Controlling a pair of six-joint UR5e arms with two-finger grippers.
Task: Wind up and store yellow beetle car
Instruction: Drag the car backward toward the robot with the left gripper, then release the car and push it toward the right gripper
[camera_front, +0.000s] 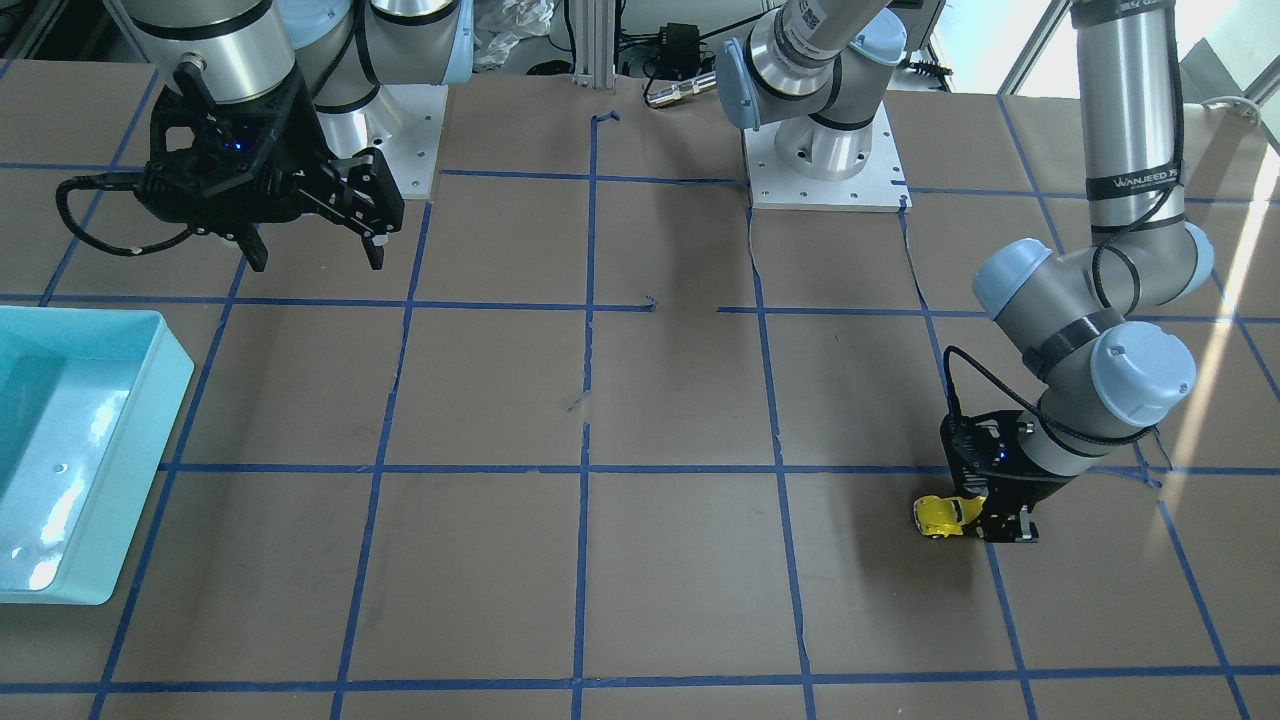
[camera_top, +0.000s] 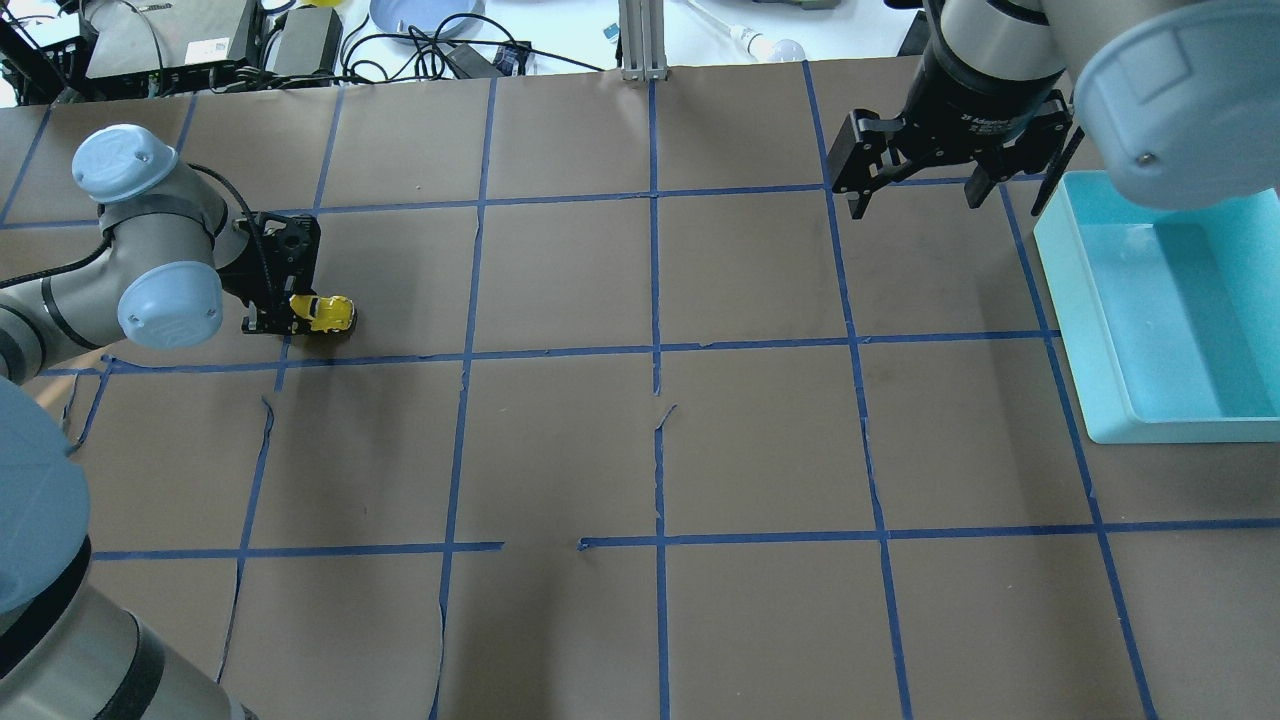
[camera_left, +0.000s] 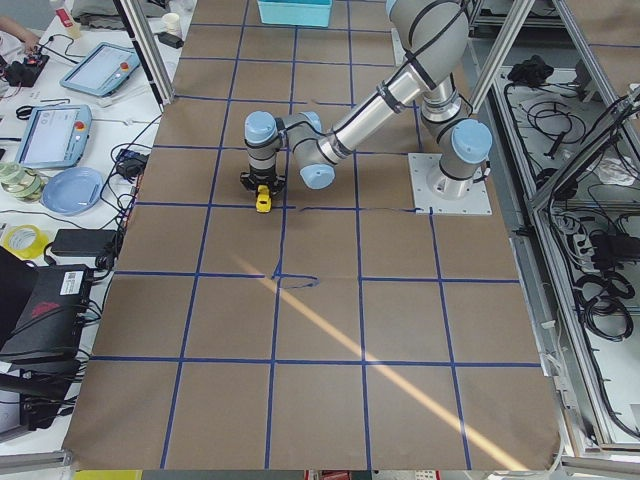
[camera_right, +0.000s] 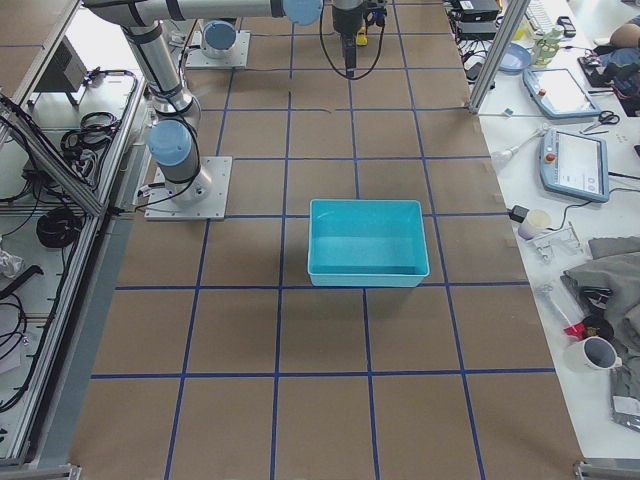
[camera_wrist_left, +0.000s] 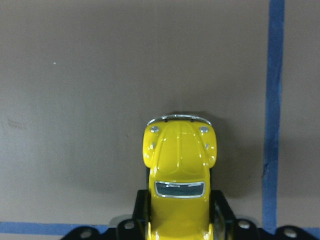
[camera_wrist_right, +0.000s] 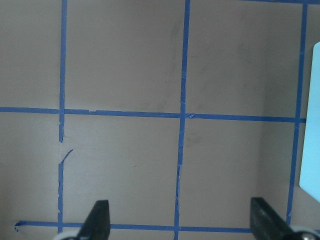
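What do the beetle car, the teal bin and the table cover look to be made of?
The yellow beetle car: glossy painted metal or hard plastic, can't tell which; sharp highlights, silvery bumper. The teal bin: likely smooth moulded plastic; uniform colour, soft sheen. The table cover: matte brown paper; blue tape lines, broken in places.
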